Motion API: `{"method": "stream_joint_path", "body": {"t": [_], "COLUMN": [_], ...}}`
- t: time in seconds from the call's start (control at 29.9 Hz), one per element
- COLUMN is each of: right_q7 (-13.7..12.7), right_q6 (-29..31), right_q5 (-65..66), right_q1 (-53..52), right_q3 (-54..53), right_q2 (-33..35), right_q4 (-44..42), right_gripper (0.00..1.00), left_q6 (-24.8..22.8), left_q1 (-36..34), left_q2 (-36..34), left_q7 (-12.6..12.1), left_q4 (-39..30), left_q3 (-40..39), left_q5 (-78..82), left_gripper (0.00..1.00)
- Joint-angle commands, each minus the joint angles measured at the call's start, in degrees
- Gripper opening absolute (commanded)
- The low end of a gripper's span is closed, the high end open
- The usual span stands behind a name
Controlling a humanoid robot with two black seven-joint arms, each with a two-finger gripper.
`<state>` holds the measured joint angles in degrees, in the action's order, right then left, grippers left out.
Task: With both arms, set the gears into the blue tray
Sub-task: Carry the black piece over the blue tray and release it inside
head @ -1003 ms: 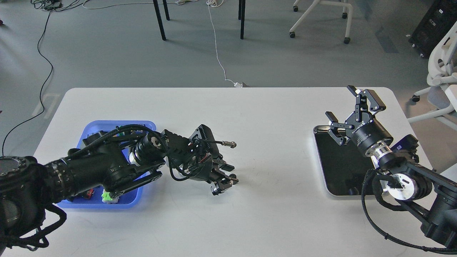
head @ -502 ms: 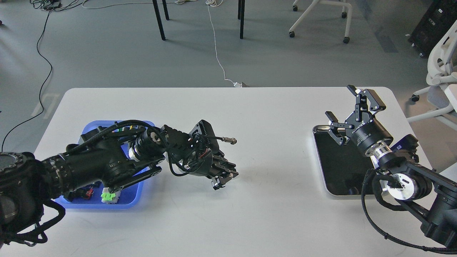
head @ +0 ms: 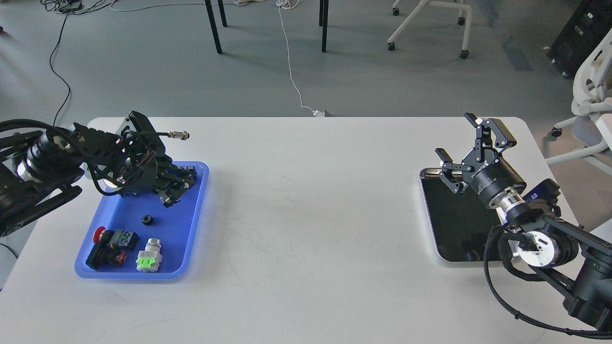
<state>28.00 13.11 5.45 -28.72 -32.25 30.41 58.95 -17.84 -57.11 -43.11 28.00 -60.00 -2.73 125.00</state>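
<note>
A tiny black round gear with a centre hole (head: 147,220) lies flat on the floor of the bright blue rectangular plastic tray with rounded corners and a low rim (head: 201,200), near the tray's middle, at the white table's left side.

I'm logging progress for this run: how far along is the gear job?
Done: one gear lies in the blue tray, beside the coloured switches. In hand: nothing visible; the left end effector hovers over the tray's far end, its grip unclear, and the right end effector is open and empty over the metal tray. Left: I see no other gears on the table.
</note>
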Motion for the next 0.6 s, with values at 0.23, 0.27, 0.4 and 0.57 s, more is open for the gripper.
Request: {"method": "stream_joint_path", "body": {"t": [0.23, 0.27, 0.4, 0.57], "right_q7": [0.0, 0.0, 0.0, 0.0], "right_q6": [-0.1, -0.1, -0.2, -0.2], "right_q5": [0.0, 0.0, 0.1, 0.1], "right_q1": [-0.2, -0.2, -0.2, -0.5], "right_q3": [0.1, 0.1, 0.0, 0.0], "right_q2": [0.1, 0.0, 0.0, -0.1], "right_q4": [0.1, 0.1, 0.1, 0.0], "right_gripper": [0.99, 0.99, 0.99, 0.99], "left_q6": [0.4, 0.4, 0.8, 1.1], "left_q1": [5.4, 5.6, 6.0, 5.9], "left_q2": [-0.8, -0.7, -0.3, -0.6], "left_q7": [0.0, 0.0, 0.0, 0.0], "left_q4": [3.0, 3.2, 5.2, 5.2], "left_q3": [-0.5, -0.5, -0.7, -2.3], "left_q5": [-2.1, -2.1, -2.2, -5.5], "left_gripper": [0.16, 0.17, 0.64, 0.99]}}
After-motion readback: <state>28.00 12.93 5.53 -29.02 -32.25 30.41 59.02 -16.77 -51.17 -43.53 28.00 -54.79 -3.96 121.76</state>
